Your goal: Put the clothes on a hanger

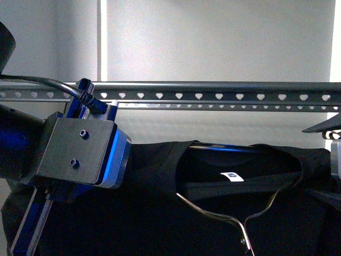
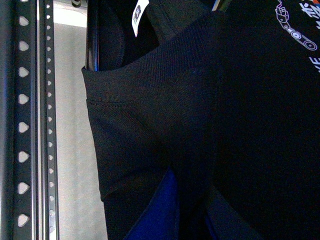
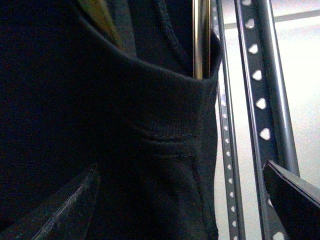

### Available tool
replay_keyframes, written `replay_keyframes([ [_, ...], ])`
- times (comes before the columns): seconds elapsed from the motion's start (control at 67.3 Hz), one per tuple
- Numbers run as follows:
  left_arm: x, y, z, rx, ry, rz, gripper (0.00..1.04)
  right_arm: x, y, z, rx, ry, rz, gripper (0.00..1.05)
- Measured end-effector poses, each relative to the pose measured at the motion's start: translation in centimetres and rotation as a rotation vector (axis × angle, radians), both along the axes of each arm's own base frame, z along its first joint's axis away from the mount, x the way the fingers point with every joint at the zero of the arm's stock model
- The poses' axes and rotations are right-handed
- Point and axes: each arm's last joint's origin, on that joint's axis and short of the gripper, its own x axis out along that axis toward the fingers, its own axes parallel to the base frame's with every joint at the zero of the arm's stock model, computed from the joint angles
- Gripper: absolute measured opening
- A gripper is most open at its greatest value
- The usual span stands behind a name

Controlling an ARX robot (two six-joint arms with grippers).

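In the front view the rack rail (image 1: 213, 90) runs level across the whole width, its row of heart-shaped holes facing the camera. The black T-shirt (image 1: 160, 213) is spread wide just below it, not touching it, with a band of pale backdrop between them. The neck opening faces the camera, showing the white neck label (image 1: 232, 176) and the shiny wire hanger (image 1: 213, 212) inside the collar. The left gripper (image 1: 88, 138) is a black and blue block in front of the shirt's left shoulder, with its upper parts reaching the height of the rail. The right gripper (image 1: 333, 144) only just enters at the right edge, against the other shoulder.

In the left wrist view the shirt fills most of the picture, with the label at one corner and the white chest print (image 2: 295, 25) at another. The rail stands close beside the cloth. Only a blue part of the gripper shows from under the fabric (the tips are covered), so I cannot tell whether its fingers are apart or together.

In the right wrist view the two dark fingers (image 3: 295, 200) stand wide apart. The shirt's shoulder seam lies between them, and the rail shows through the gap beside one finger. A bright stretch of the wire hanger runs inside the collar.
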Motion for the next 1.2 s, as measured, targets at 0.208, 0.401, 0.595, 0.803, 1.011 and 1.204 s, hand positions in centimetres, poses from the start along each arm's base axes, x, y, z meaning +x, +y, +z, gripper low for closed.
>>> replay_keyframes([
  [0.208, 0.0, 0.0, 0.0, 0.0, 0.0, 0.0, 0.05, 1.7, 0.5, 0.6, 0.025, 0.015, -0.04, 0.67],
  [0.401, 0.0, 0.0, 0.0, 0.001, 0.0, 0.003, 0.05, 2.3, 1.4, 0.9, 0.062, 0.027, -0.043, 0.39],
  [0.595, 0.1, 0.1, 0.2, -0.012, -0.002, 0.002, 0.18, 2.2, 1.7, 0.9, 0.079, 0.017, -0.028, 0.11],
  [0.803, 0.1, 0.0, 0.5, -0.009, -0.017, -0.013, 0.56, 1.1, 1.3, 0.3, 0.126, 0.078, -0.019, 0.1],
  [1.011, 0.1, -0.1, 0.5, -0.01, -0.018, -0.014, 0.93, -0.4, -0.2, 0.2, 0.221, 0.28, -0.059, 0.1],
  [1.204, 0.1, 0.0, 0.5, -0.009, -0.02, -0.014, 0.98, -1.9, -1.7, -1.1, 0.192, 0.436, -0.112, 0.09],
])
